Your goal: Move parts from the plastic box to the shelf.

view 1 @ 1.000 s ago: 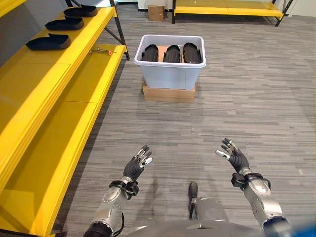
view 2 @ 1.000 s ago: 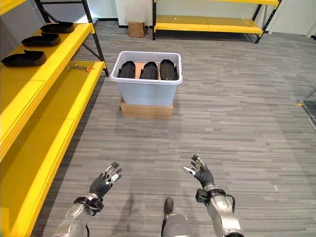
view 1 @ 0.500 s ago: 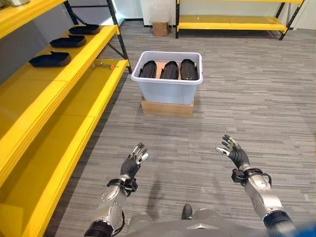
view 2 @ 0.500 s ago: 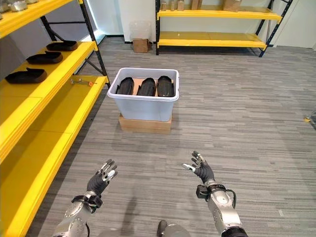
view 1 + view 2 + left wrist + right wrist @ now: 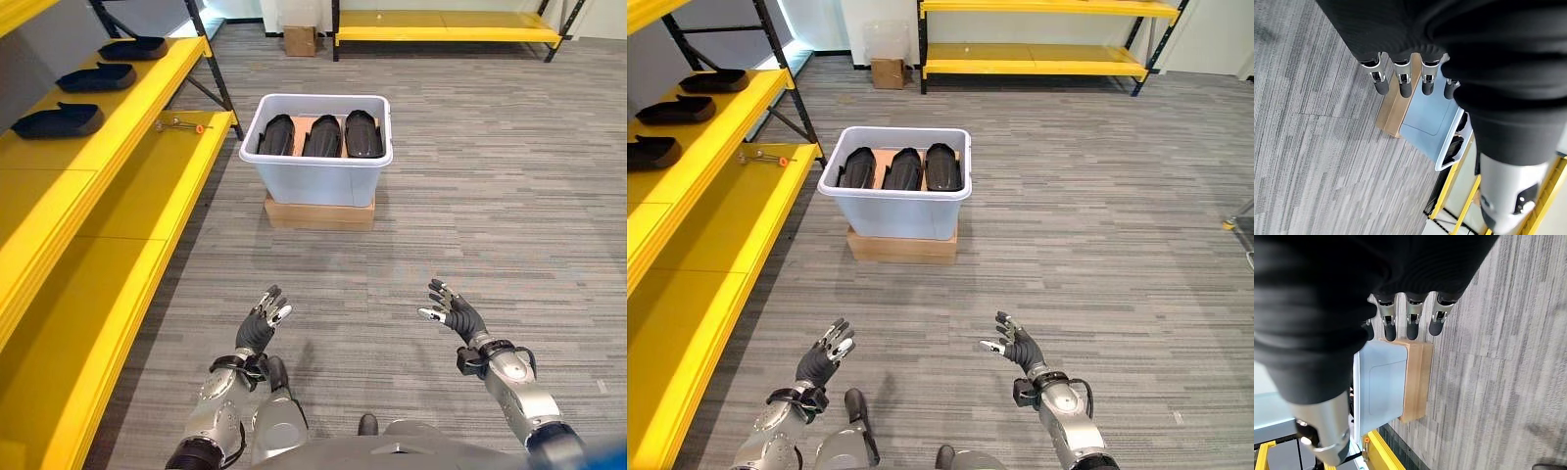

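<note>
A: Nearest in, the left hand [image 5: 261, 325] and right hand [image 5: 453, 315] are both raised over the floor [image 5: 470, 225], fingers spread and relaxed, nothing held. Wrist views agree: straight fingers, empty.

B: And the parts?

A: 3 dark parts [image 5: 320, 135] stand side by side in the plastic box [image 5: 315, 176], which sits on a flat cardboard base [image 5: 318, 211] further ahead, well apart from both hands. None touched yet.

B: So the step is the approach?

A: Looks like it. The robot should close on the box square-on, so both hands arrive over the rim, not the near wall.

B: Which part first?

A: Likely the leftmost one, nearest the shelf [image 5: 108, 166]. Hands should stay loose until over the part, come down from above, then curl around it. The parts are packed close, so the lift should go straight up to avoid dragging a neighbour.

B: Where does it go?

A: The yellow shelf on the robot's left. 3 similar parts [image 5: 57, 120] already lie on its upper level toward the far end, with bare shelf nearer. A small tool [image 5: 181, 124] lies on the lower level, best avoided.
</note>
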`<state>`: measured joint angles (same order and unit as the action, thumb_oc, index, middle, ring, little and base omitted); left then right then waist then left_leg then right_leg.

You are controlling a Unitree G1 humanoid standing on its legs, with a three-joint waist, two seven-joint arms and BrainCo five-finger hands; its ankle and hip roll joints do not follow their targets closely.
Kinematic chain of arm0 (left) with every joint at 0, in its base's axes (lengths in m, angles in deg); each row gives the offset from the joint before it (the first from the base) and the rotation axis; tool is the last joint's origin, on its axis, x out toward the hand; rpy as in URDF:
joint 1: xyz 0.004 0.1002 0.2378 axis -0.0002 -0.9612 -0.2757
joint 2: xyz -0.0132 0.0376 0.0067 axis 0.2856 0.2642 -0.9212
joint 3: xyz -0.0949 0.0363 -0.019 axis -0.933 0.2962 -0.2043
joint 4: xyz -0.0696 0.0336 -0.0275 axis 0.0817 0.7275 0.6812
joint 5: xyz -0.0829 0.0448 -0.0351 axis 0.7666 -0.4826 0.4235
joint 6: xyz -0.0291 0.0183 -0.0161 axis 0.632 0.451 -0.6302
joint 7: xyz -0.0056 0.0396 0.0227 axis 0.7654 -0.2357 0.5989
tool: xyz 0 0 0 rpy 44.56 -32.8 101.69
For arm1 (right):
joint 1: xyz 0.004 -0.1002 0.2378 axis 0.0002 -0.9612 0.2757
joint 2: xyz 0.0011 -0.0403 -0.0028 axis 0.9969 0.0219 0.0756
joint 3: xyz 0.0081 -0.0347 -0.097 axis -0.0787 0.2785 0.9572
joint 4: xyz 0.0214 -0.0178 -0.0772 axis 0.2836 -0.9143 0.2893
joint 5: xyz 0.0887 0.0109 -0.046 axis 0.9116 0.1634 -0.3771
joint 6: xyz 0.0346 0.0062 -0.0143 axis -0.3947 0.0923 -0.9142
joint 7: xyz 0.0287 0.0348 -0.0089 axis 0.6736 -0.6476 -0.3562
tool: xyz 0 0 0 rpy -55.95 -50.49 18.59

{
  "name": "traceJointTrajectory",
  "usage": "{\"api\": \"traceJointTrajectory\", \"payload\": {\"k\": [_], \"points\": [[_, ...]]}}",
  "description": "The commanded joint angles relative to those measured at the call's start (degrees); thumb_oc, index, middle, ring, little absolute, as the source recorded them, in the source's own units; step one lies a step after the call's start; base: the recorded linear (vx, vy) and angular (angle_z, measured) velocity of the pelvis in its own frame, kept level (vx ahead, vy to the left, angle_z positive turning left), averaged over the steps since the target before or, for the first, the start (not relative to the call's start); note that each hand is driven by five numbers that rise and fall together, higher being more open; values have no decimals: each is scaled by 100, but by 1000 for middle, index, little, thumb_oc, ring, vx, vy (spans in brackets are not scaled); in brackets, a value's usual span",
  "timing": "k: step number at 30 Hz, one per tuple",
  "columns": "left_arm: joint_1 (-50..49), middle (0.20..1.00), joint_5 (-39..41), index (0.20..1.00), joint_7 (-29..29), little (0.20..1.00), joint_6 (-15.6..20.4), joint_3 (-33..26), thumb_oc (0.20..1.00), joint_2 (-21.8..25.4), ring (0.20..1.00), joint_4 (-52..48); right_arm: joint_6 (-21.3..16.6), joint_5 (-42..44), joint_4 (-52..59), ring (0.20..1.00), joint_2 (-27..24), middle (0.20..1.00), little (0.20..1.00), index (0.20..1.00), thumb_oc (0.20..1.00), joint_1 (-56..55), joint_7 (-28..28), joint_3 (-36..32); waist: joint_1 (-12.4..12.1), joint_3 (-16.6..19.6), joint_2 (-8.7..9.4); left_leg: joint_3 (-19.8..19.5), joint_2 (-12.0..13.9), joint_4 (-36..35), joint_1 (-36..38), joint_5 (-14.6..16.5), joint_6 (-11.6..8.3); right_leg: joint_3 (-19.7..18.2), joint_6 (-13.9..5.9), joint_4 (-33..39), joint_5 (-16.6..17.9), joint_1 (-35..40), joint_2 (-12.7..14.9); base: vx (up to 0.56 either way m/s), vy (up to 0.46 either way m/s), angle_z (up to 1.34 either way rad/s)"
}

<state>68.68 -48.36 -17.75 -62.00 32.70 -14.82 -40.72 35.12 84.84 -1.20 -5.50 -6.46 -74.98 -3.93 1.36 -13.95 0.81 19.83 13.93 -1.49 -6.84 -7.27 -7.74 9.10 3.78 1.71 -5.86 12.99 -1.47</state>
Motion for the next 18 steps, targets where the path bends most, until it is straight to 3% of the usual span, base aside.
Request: {"api": "traceJointTrajectory", "payload": {"k": [1,2,7,9,10,13,14,15,16,18], "points": [[-54,1000,-111,1000,12,1000,386,-165,1000,217,1000,-488,-278,73,329,1000,-119,1000,1000,1000,1000,6,-290,-8,-155,32,6,-5,-86,499,-46,-273,159,488,-587,-504,62,-126,607,282,295,-41],[-59,1000,-220,1000,-8,1000,298,-127,1000,312,1000,-530,-253,224,328,1000,-62,1000,1000,1000,1000,-20,-284,-18,-178,59,57,34,-314,679,46,48,345,472,-636,-561,-2,-51,679,284,288,-33],[-78,1000,-353,1000,18,1000,305,-89,1000,440,1000,-496,-366,83,401,1000,111,1000,1000,1000,1000,-26,-269,52,-251,154,183,-121,-657,1045,74,489,644,261,-709,-865,-183,-10,753,268,275,13],[-80,1000,-396,1000,15,1000,317,-85,1000,461,1000,-508,-371,81,413,1000,150,1000,1000,1000,1000,1,-224,73,-261,188,184,-159,-741,996,155,534,714,254,-747,-1041,-218,-58,774,203,267,18],[-71,1000,-549,1000,-8,1000,352,-60,1000,521,1000,-532,-372,81,437,1000,219,1000,1000,1000,1000,71,-113,85,-269,249,199,-148,-915,849,303,609,862,277,-872,-1449,-86,-173,858,196,315,24],[-46,1000,-597,1000,-24,1000,339,-44,1000,577,1000,-550,-368,63,434,1000,266,1000,1000,1000,1000,135,-55,64,-305,325,224,-54,-1102,710,385,696,1002,394,-1021,-1983,158,-231,1004,212,394,19],[31,1000,-516,1000,67,1000,236,-36,1000,624,1000,-584,-367,-85,466,1000,384,1000,1000,1000,1000,188,249,167,-311,368,184,1,-1500,540,735,1087,1352,555,-1369,-4216,895,-1124,1519,629,535,-9],[126,1000,-421,1000,287,1000,162,-2,1000,579,1000,-625,-320,-21,517,1000,246,1000,1000,1000,1000,187,331,-3,-1,165,191,-225,-1340,172,1463,1193,1015,837,-1342,-1686,1103,-2016,1190,583,496,-16],[129,1000,-434,1000,289,1000,160,4,1000,572,1000,-633,-366,-17,517,1000,243,1000,1000,1000,1000,189,410,-19,9,154,212,-171,-1332,185,1424,1121,1028,893,-1280,-1504,1278,-2033,1192,409,-75,-14],[84,1000,-488,1000,212,1000,257,163,1000,545,1000,-604,-568,25,498,1000,243,1000,1000,1000,1000,163,533,-215,139,115,325,-310,-1437,226,1604,1373,1005,601,-1467,-695,1839,-2227,1384,173,-93,12]]}}
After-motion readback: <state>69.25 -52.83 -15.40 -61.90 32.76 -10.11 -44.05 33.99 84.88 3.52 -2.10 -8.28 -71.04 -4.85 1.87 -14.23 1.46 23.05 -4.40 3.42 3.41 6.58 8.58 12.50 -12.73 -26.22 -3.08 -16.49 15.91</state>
